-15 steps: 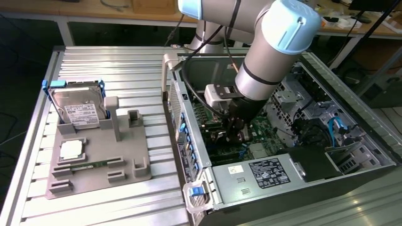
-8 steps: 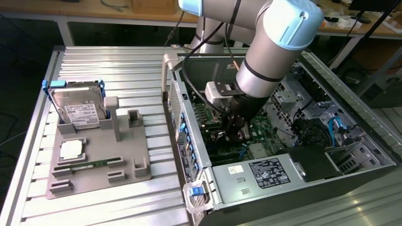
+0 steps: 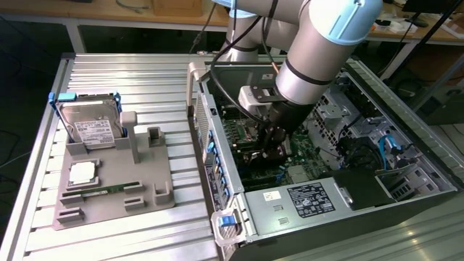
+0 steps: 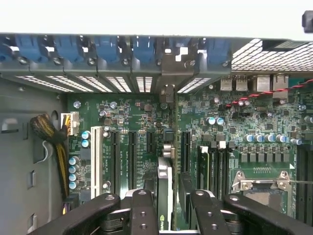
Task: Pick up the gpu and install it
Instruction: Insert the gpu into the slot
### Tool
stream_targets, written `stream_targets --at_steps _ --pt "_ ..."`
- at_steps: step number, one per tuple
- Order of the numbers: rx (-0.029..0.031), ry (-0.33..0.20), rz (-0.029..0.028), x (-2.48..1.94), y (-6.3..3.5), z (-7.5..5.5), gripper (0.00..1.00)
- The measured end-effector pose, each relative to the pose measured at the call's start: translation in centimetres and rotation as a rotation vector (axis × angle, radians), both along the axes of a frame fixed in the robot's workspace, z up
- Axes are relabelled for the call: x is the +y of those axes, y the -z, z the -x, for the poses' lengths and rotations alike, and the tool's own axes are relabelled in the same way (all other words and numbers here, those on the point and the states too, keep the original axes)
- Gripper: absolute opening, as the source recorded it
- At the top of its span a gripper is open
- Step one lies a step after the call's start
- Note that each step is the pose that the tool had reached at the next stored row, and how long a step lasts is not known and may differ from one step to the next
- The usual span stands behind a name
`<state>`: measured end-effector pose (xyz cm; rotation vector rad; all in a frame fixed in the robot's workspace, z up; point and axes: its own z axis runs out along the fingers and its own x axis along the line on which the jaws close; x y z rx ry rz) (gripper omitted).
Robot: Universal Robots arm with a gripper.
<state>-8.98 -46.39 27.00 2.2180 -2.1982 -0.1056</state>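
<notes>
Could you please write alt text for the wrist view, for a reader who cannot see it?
Seen edge-on, the gpu stands upright in a motherboard slot, between the black fingers of the claw, its metal bracket reaching the rear expansion openings. Empty slots lie beside it, with a yellow cable bundle by the case wall.

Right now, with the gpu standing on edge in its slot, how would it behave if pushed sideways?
The gpu is a thin card on edge, so it would probably flex or tip. Its metal bracket at the case wall likely steadies that end. The board looks fragile.
</notes>
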Motion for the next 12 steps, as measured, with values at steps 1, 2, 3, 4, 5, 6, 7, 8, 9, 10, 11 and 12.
stream_targets --at_steps 1,2,3,4,5,6,7,8,9,10,11,12 --pt "0.0000 0.000 0.0000 0.00 -0.11 0.00 0.34" --pt "-0.0001 0.000 0.0001 0.00 -0.26 0.00 0.34" --pt "-0.0002 0.000 0.0000 0.00 -0.35 0.00 0.34" --pt "-0.0002 0.000 0.0000 0.00 -0.43 0.00 0.34" --pt "-0.0002 0.000 0.0000 0.00 -0.52 0.00 0.34" --pt "-0.0003 0.000 0.0001 0.00 -0.59 0.00 0.34" --pt "-0.0004 0.000 0.0000 0.00 -0.67 0.00 0.34" --pt "-0.0005 0.000 0.0000 0.00 -0.76 0.00 0.34" --pt "-0.0005 0.000 0.0000 0.00 -0.83 0.00 0.34" --pt "-0.0006 0.000 0.0000 0.00 -0.91 0.00 0.34" --pt "-0.0007 0.000 0.0000 0.00 -0.97 0.00 0.34" --pt "-0.0007 0.000 0.0001 0.00 -1.05 0.00 0.34"
